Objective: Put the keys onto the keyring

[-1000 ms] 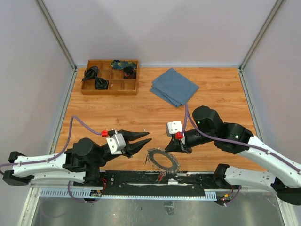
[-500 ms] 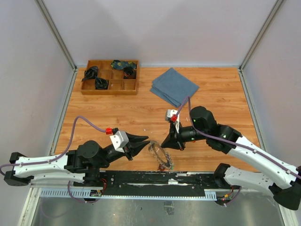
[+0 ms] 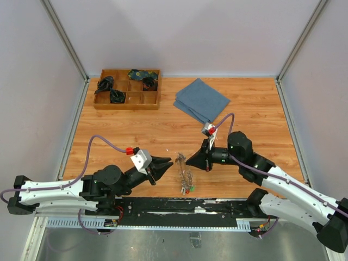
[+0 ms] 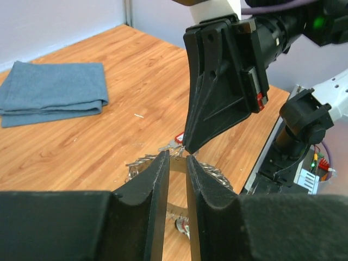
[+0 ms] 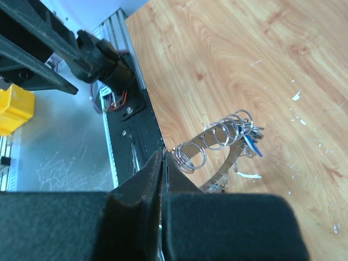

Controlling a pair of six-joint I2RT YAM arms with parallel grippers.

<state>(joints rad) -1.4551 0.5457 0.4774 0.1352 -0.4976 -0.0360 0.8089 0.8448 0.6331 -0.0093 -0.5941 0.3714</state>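
Note:
The keyring (image 3: 186, 175), a metal band crowded with silver keys, hangs upright above the wood near the table's front edge. My right gripper (image 3: 187, 160) is shut on its top edge. In the right wrist view my right gripper (image 5: 163, 155) pinches the band, and the keyring (image 5: 217, 142) shows several small split rings and a blue-tagged key (image 5: 251, 145). My left gripper (image 3: 170, 163) is just left of the ring, jaws a narrow gap apart with nothing between them. In the left wrist view, my left gripper (image 4: 176, 159) points at the keyring (image 4: 215, 173) and a red-tagged key (image 4: 178, 137).
A wooden compartment tray (image 3: 128, 101) with dark bundles stands at the back left. A folded blue cloth (image 3: 202, 100) lies at the back middle and shows in the left wrist view (image 4: 54, 92). A black rail (image 3: 179, 207) runs along the near table edge.
My right gripper has lowered the keyring, turned it from flat to hanging upright and moved left. My left gripper has narrowed its jaws and moved down.

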